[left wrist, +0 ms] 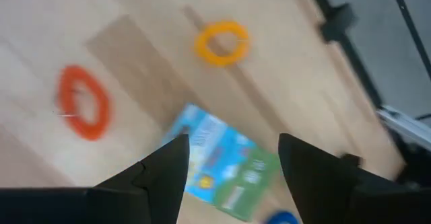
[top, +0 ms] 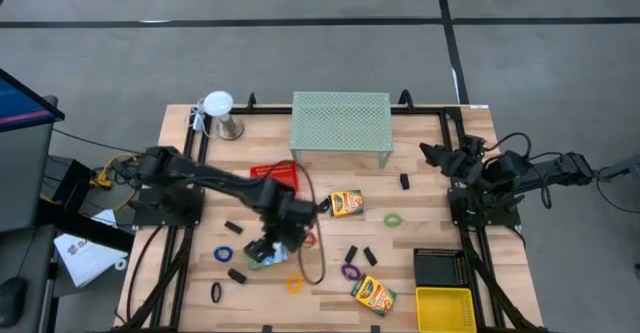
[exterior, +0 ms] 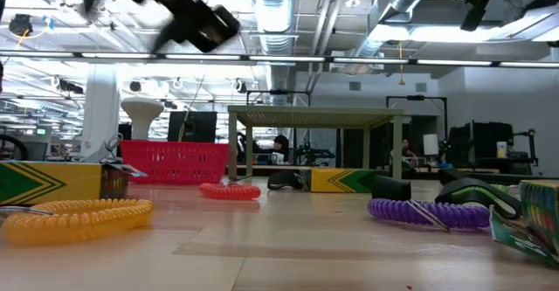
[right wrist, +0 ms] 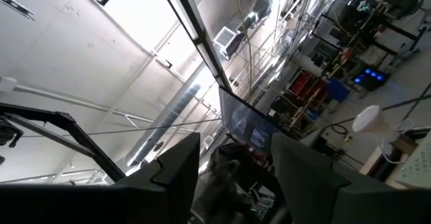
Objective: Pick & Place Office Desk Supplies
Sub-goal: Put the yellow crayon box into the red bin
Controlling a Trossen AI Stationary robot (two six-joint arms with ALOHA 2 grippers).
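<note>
Little is looking finished: crayon boxes [top: 346, 204], coloured loops [top: 394, 219] and black clips [top: 405, 182] are still lying scattered over the table [top: 430, 163], and the black tray [top: 442, 268] and yellow tray [top: 445, 309] at lower right are holding nothing I can see. The left gripper [left wrist: 232, 173] is hovering, jaws released, over the green card pack [left wrist: 225, 163] left of centre. The right gripper [top: 432, 154] is waiting at the right edge, jaws parted, grasping nothing.

A pale, matt wooden table [top: 420, 223] is shown, carrying a mint-green perforated metal shelf [top: 340, 121], glossy printed cardboard crayon boxes [top: 346, 204], a glossy card pack [left wrist: 225, 163], coiled plastic loops [exterior: 74, 214], and a red plastic mesh tray [exterior: 175, 162].
</note>
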